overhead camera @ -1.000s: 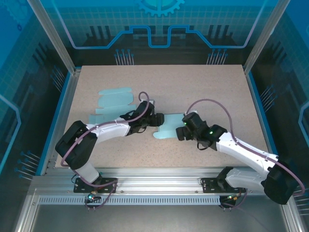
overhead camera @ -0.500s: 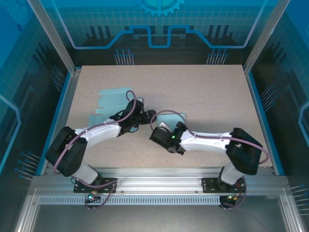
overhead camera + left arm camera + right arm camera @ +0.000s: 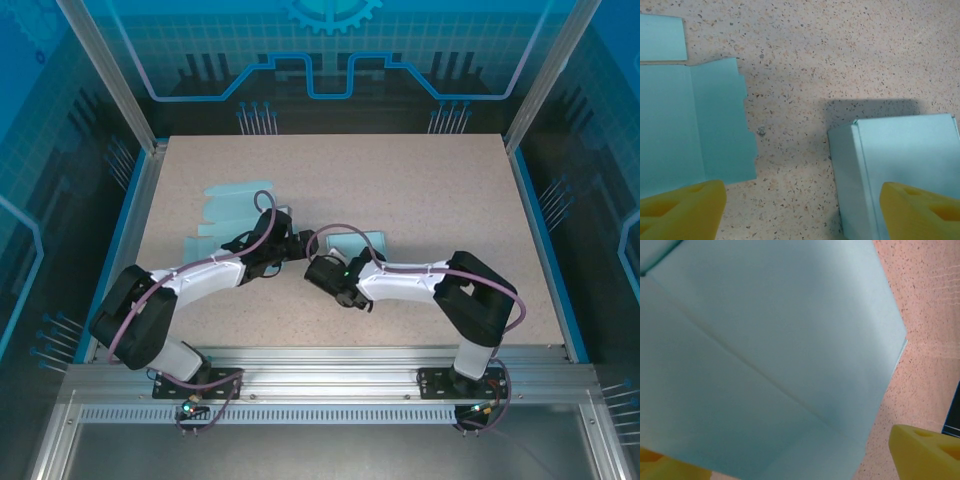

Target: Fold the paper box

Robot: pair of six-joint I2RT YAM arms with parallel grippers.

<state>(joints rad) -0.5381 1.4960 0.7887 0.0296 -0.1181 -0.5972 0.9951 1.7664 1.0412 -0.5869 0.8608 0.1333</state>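
Observation:
The paper box is pale teal and partly folded, standing on the table's middle. In the left wrist view the box lies at the right, with one raised side wall. My left gripper is just left of it, open, bare table between its yellow fingers. My right gripper is at the box's near left corner. In the right wrist view the box lies between my open right gripper's fingers, and the right finger is apart from its edge.
Flat teal paper sheets lie at the left rear of the table, and one sheet is under my left gripper's left finger. The right arm's elbow is folded near the front right. Blue rails edge the speckled table.
My right arm has swung left and folded, bringing its gripper from the box's right side to its near left corner. The left gripper has drawn back slightly left. The box now stands more raised.

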